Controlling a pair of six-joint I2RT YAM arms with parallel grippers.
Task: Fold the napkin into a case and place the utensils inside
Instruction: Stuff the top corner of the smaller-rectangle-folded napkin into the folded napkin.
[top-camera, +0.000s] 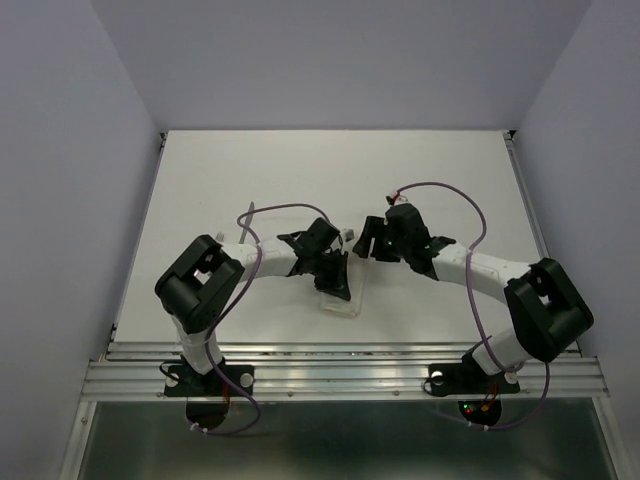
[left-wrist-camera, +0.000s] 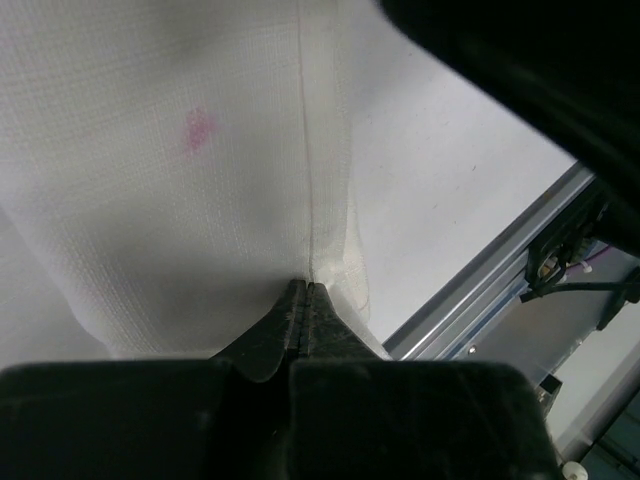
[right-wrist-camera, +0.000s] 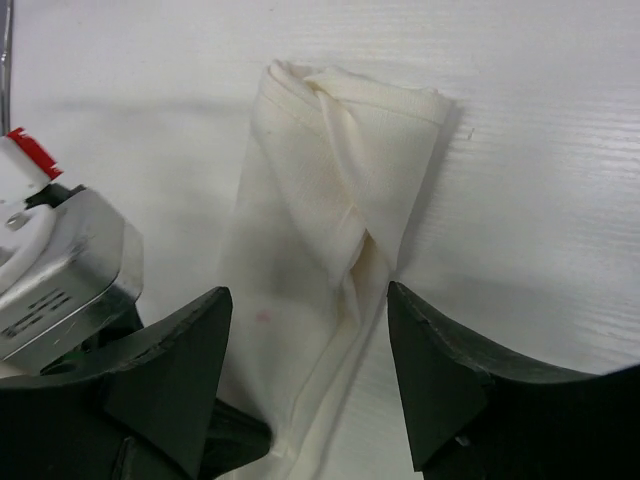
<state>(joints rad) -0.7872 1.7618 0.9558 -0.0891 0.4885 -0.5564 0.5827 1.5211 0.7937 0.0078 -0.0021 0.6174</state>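
The napkin (right-wrist-camera: 340, 190) lies on the white table as a narrow folded strip with an overlapping flap at its far end, and it carries a small pink spot (left-wrist-camera: 197, 130). In the top view the napkin (top-camera: 345, 306) sits near the table's front edge between the arms. My left gripper (left-wrist-camera: 305, 288) is shut, with its tips on the napkin's fold seam. I cannot tell whether cloth is pinched between them. My right gripper (right-wrist-camera: 310, 330) is open and straddles the strip, with nothing held. A slim grey strip (right-wrist-camera: 8, 40) at the frame edge may be one of the utensils.
The left arm's wrist, a silver and white block with a red tag (right-wrist-camera: 50, 260), sits close to my right gripper's left finger. The metal rail (left-wrist-camera: 500, 275) of the table's front edge runs just beyond the napkin. Purple cables (top-camera: 440, 190) loop over both arms.
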